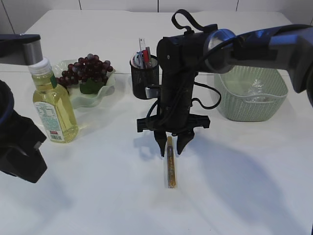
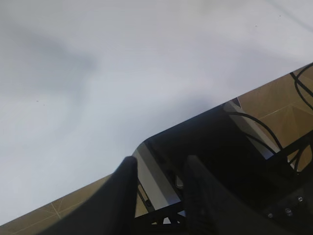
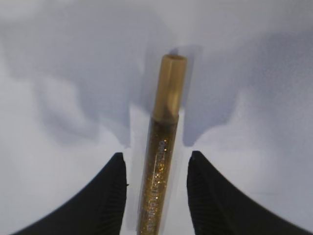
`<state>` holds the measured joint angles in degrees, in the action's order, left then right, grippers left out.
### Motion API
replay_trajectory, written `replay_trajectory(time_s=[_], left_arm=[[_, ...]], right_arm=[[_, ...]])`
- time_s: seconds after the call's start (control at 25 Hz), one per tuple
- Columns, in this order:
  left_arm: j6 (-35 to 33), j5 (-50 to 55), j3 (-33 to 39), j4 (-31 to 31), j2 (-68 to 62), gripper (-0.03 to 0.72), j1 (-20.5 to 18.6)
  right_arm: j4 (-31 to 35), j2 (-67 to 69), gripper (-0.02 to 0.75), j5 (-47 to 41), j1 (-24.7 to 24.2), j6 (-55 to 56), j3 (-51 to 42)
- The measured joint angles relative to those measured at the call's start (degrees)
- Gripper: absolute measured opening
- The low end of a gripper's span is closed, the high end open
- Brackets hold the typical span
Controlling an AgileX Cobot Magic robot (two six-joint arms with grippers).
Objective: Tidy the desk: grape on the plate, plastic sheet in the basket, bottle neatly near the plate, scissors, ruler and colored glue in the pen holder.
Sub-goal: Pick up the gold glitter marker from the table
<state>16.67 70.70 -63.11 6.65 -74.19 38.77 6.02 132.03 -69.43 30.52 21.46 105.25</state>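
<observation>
A gold glitter glue tube [image 1: 170,164] lies flat on the white table [image 1: 244,171], pointing toward the front. My right gripper [image 1: 170,149] hangs straight down over the tube's far end. In the right wrist view the tube [image 3: 161,147] runs between the black fingers [image 3: 110,196] with a gap on each side, so the right gripper [image 3: 156,155] is open. The grapes [image 1: 85,68] sit on the green plate [image 1: 100,95], and the oil bottle [image 1: 53,105] stands beside it. Red scissors [image 1: 145,58] and a ruler [image 1: 141,45] stick out of the black pen holder [image 1: 145,78]. The plastic sheet [image 1: 255,90] lies in the basket [image 1: 252,105]. My left gripper [image 2: 161,164] is open and empty.
The left arm's black body [image 1: 19,147] fills the front left corner, close to the bottle. In the left wrist view the table's edge [image 2: 122,161] crosses the picture, with the tan floor [image 2: 274,103] and a dark frame below. The right arm [image 1: 264,44] reaches over the basket.
</observation>
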Motion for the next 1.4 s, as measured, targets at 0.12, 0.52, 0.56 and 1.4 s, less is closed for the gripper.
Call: replay_trajectory(time_s=[0.12,0.52,0.56,1.4], left_arm=[[-0.1,0.0,0.0,0.0,0.0,0.239,0.0],[-0.1,0.0,0.0,-0.1,0.0,0.239,0.0],[-0.1,0.0,0.0,-0.1,0.0,0.239,0.0],[-0.2,0.0,0.0,-0.2,0.0,0.239,0.0]], right_arm=[[0.0,0.4,0.334,0.0,0.0,0.0,0.0],[0.5,1.5,0.33,0.0,0.0,-0.7,0.0],[0.5,1.6,0.33,0.0,0.0,-0.8,0.0],[1.3,2.6,0.169,-0.1,0.0,-1.0,0.3]])
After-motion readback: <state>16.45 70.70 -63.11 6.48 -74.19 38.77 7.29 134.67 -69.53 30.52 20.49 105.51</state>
